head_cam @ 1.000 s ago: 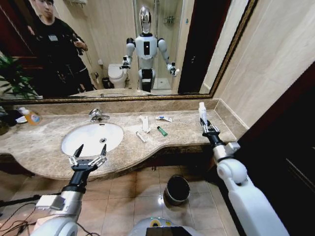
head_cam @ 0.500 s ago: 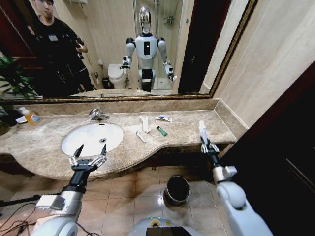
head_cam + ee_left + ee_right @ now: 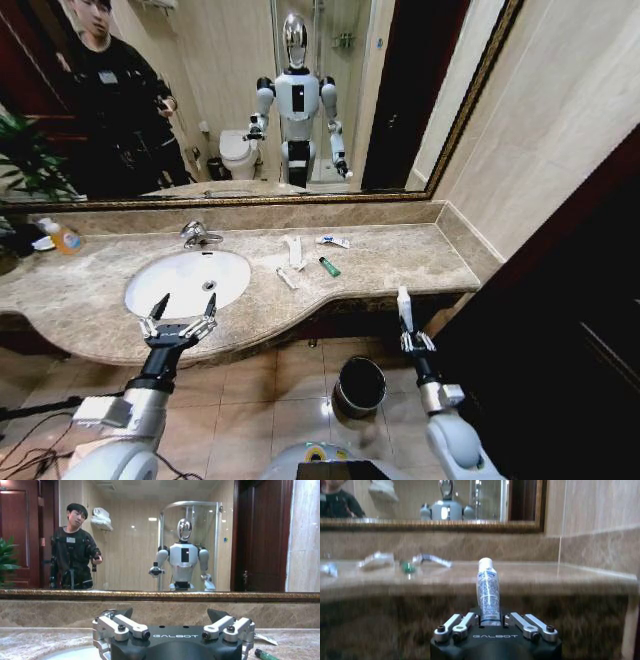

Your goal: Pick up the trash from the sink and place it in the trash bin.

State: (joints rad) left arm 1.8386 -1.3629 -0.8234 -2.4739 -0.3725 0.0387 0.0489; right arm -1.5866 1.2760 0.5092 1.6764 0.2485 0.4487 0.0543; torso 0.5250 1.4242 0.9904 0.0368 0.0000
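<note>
Marble counter (image 3: 400, 262) with its sink (image 3: 188, 280) holds the remaining trash: white wrappers (image 3: 293, 250), a white tube (image 3: 333, 241), a green tube (image 3: 329, 266). Below, the trash bin (image 3: 359, 385) stands unobstructed. The left gripper (image 3: 180, 316) idles spread open over the counter's front edge; the right gripper (image 3: 407, 335) pinches an upright white tube (image 3: 404, 307) off the counter's front, beside and above the bin, presumably for dropping.

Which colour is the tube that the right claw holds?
White with blue print; the tube shows best in the right wrist view, gripped in the right claw.
</note>
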